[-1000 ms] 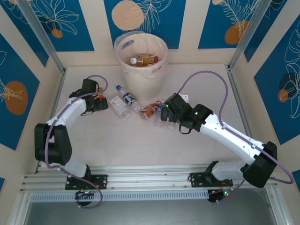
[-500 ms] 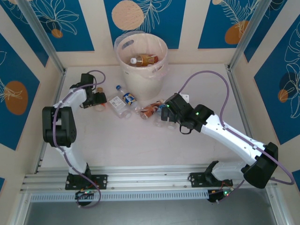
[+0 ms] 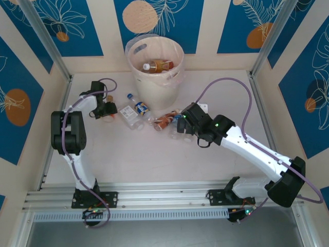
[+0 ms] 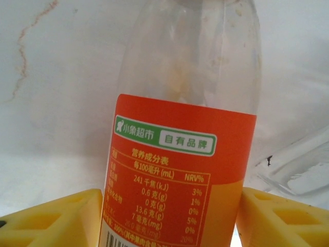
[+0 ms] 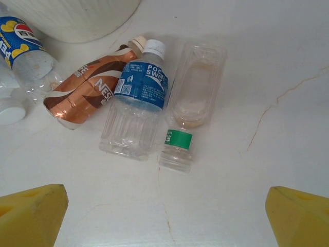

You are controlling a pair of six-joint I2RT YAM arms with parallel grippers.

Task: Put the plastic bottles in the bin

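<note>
A clear bottle with an orange label (image 4: 177,170) lies between my left gripper's (image 4: 169,218) yellow pads (image 4: 56,216), which press on both its sides. From above, that gripper (image 3: 107,111) sits at the far left of the table, left of the pale bin (image 3: 154,90), where one bottle (image 3: 157,65) lies. My right gripper (image 5: 167,216) hangs open over a brown bottle (image 5: 90,92), a blue-labelled bottle (image 5: 139,98) and a clear green-banded bottle (image 5: 187,103). A clear bottle (image 3: 129,114) and a blue-capped bottle (image 3: 139,106) lie between the arms.
The bin's wall (image 5: 77,20) rises just beyond the bottle cluster. A clear bottle's white cap (image 5: 10,110) lies left of the brown bottle. Patterned walls with metal posts (image 3: 51,46) close in the table. Bare tabletop (image 3: 154,159) stretches toward the arm bases.
My left gripper has closed in on the orange-labelled bottle while its arm folded in, away from the left wall. The right arm has hardly moved.
</note>
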